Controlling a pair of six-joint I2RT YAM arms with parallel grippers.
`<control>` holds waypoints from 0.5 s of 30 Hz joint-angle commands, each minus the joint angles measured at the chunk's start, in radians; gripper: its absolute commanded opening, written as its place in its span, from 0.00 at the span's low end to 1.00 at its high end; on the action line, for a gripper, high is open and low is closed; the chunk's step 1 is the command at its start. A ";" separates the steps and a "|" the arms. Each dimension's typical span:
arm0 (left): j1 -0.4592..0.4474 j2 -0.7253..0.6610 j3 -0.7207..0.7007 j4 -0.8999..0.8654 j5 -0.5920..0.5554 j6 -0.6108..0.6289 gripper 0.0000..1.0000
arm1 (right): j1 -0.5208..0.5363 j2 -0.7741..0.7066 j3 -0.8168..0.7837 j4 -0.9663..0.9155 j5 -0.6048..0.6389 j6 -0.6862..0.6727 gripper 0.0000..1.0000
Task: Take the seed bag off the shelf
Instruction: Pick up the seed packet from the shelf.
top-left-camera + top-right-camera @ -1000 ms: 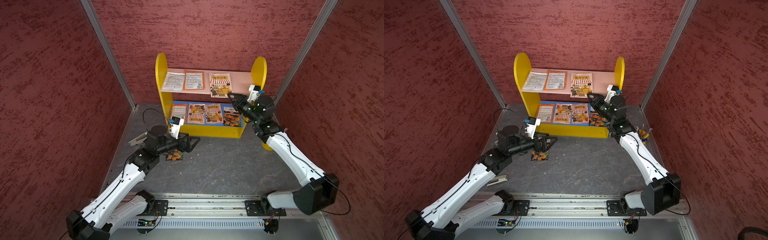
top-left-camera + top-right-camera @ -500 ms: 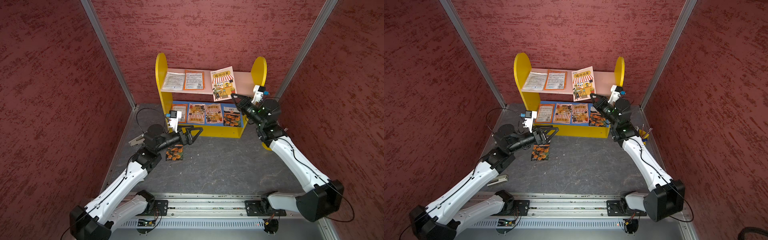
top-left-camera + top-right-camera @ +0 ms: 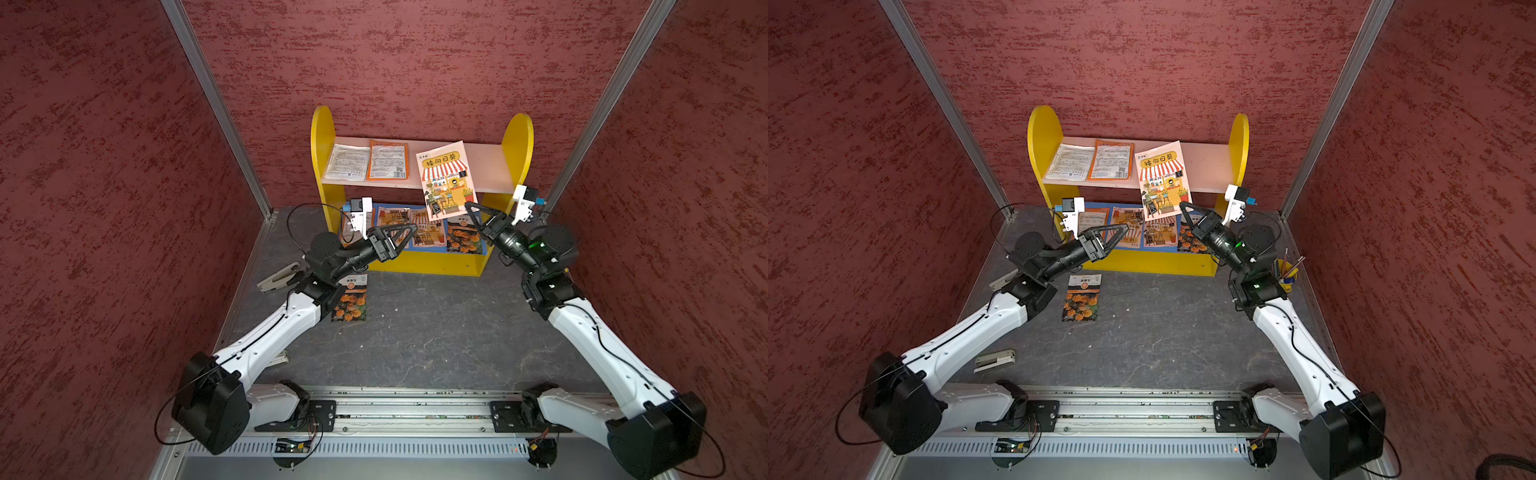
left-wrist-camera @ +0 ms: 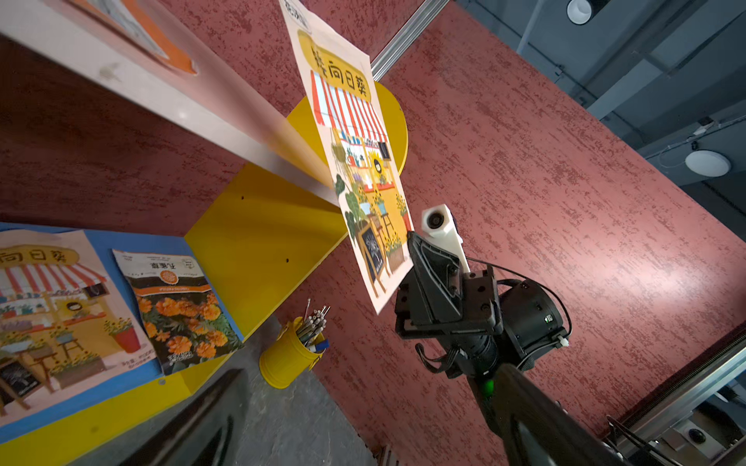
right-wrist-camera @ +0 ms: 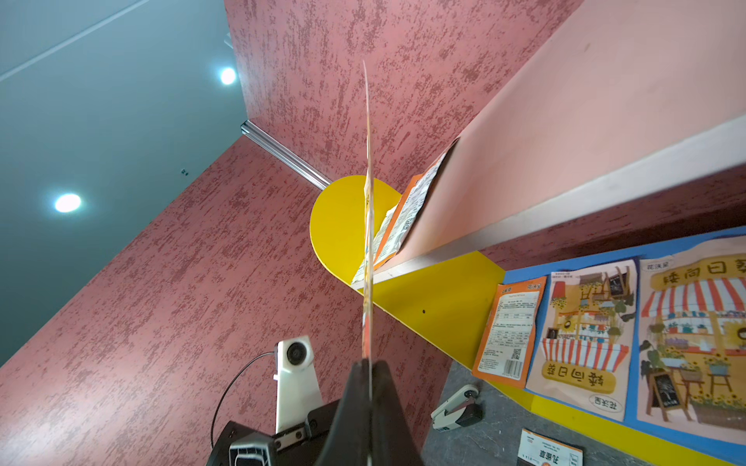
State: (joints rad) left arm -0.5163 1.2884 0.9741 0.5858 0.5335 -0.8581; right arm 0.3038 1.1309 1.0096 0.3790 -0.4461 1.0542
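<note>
Red textured walls on three sides, dark grey bench (image 3: pixel 436 332) below. At the back wall: the shelf (image 3: pixel 517 137), yellow side panels, pink upper board (image 3: pixel 486 166), blue lower board (image 3: pixel 432 248).

Right hand (image 3: pixel 468 205): closed tight on the lower corner of the sunflower seed bag (image 3: pixel 446 178). Seen edge-on in the right wrist view, pinched between both black fingers (image 5: pixel 355 403).

Sunflower seed bag: lifted off the pink upper board, standing tilted, striped-awning print facing the camera in both top views. Top half in front of the pink board, lower end down over the blue tier. Contact with the board's front edge: cannot tell.

Versus one second ago: bag then flat on the pink board, lower edge overhanging, right hand just at it. Half a second ago: already raised. Now drawn slightly higher and forward.

Left hand (image 3: pixel 409 232): jaws spread wide, nothing held. One second ago low over the marigold seed bag (image 3: pixel 351 299); now raised clear, pointing at the lower tier.

Marigold seed bag: flat on the bench, in front of the shelf, beside the left arm.

Unchanged on the pink board: white packet (image 3: pixel 347 162) and orange packet (image 3: pixel 388 160), side by side. Also noted: stapler (image 3: pixel 994 359) on the bench, yellow pen cup (image 3: pixel 1285 272) beside the shelf's right panel.
</note>
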 commanded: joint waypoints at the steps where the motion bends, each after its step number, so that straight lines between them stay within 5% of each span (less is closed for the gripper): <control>1: -0.006 0.044 0.065 0.131 0.012 -0.036 0.95 | 0.011 -0.016 -0.022 0.081 -0.037 0.021 0.00; 15: -0.017 0.220 0.206 0.206 0.049 -0.106 0.75 | 0.032 -0.011 -0.028 0.103 -0.082 0.008 0.00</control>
State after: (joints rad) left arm -0.5278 1.4937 1.1469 0.7475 0.5575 -0.9436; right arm 0.3264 1.1290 0.9802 0.4351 -0.4976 1.0668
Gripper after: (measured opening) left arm 0.762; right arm 0.048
